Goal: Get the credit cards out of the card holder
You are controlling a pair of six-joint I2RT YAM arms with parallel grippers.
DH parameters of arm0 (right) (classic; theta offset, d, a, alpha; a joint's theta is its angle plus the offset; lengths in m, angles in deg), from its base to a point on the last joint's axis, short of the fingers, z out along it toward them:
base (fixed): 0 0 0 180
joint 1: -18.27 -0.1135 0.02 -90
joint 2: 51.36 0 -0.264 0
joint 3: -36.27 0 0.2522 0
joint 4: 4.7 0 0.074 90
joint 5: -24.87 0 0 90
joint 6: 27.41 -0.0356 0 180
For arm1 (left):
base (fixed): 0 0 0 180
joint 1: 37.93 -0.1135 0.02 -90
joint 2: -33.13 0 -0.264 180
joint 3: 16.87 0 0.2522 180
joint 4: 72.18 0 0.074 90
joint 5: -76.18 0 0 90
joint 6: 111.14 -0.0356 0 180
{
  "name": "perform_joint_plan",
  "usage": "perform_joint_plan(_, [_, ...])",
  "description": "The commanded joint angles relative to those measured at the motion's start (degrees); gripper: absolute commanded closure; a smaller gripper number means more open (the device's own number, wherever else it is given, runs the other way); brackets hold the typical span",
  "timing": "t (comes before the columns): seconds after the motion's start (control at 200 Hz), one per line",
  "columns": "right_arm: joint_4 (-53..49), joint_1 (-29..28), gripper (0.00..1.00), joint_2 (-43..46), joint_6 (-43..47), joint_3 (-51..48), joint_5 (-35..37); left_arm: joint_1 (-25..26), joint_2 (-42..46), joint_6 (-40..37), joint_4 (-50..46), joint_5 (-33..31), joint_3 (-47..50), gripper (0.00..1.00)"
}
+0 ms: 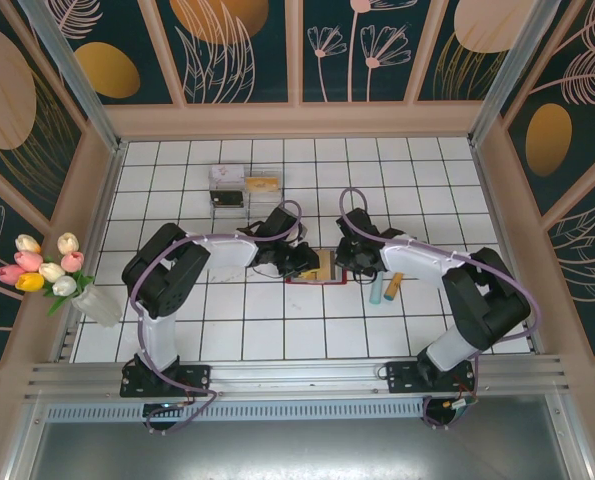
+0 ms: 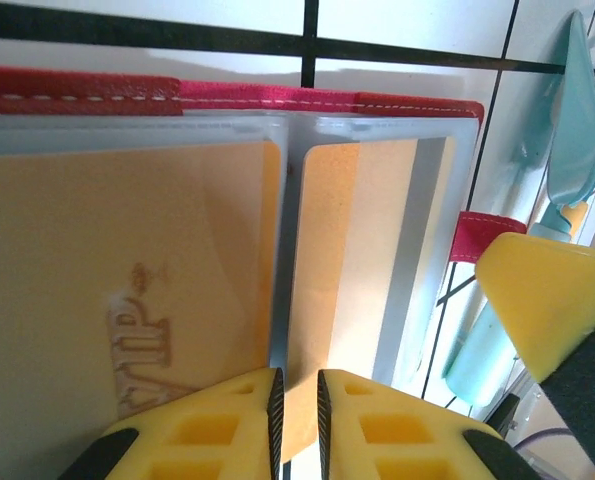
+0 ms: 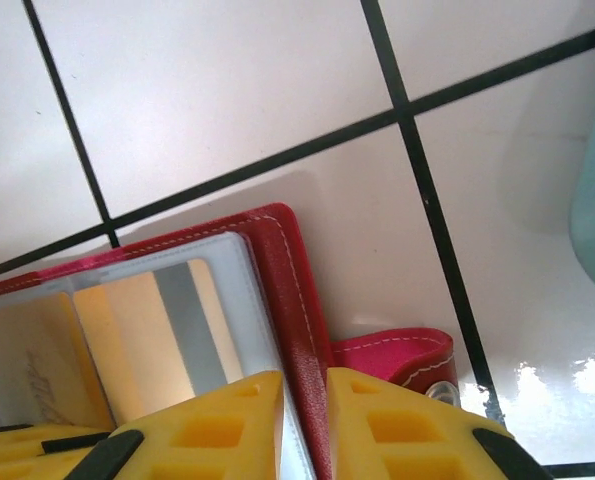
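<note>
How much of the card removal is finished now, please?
Done: the card holder lies open on the table. In hand: nothing; the left pincer and right pincer are parted above the open holder. Remaining: the VIP card and a striped card sit in its pockets.

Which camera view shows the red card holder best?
Left wrist view: the flat red card holder lies open close up, orange cards in both clear pockets. Right wrist shows one corner; top external, a tiny red strip.

Open tiles [image 1: 277, 335] nearside (loose things [image 1: 386, 288] lie rightward).
</note>
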Motion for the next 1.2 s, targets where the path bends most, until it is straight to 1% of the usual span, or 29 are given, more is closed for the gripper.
perform_joint_plan(0.0, [-0.2, 0.0, 0.79, 1.5, 2.2, 1.6, -0.8, 0.1, 2.9, -1.4, -3.2, -3.1, -2.7, 0.8])
perform_joint_plan(0.1, [1.1, -0.3, 0.79, 1.5, 2.8, 1.9, -1.0, 0.1, 2.2, -1.7, -4.7, -4.6, -2.6, 0.81])
perform_joint_plan(0.12, [1.4, -0.3, 0.79, 1.5, 3.0, 1.9, -2.6, 0.1, 2.1, -1.6, -4.7, -4.8, -2.3, 0.81])
perform_joint_plan(0.205, [2.4, -0.1, 0.79, 0.1, 3.9, 1.9, -5.6, 0.2, 1.5, -0.8, -3.5, -4.4, -1.2, 0.83])
perform_joint_plan(0.305, [2.9, -0.1, 0.79, -1.6, 4.2, 1.9, -7.0, 0.1, 1.0, -0.7, -3.3, -4.4, -1.1, 0.84])
perform_joint_plan(0.535, [1.2, 0.0, 0.79, -4.3, 4.2, 2.7, -5.1, 0.1, -1.3, -1.0, -3.8, -4.2, -1.2, 0.84])
perform_joint_plan(0.706, [1.6, 0.4, 0.79, -5.8, 3.9, 1.3, -5.3, 0.1, -2.1, -1.3, -3.9, -4.2, -1.1, 0.84])
perform_joint_plan(0.956, [2.3, 0.6, 0.8, -7.5, 3.9, 0.2, -6.2, 0.1, -3.3, -1.2, -3.1, -2.5, -1.2, 0.81])
perform_joint_plan(1.196, [2.9, 0.6, 0.8, -7.9, 3.8, -0.6, -6.7, 0.1, -4.5, -1.0, -1.4, 0.3, -1.9, 0.8])
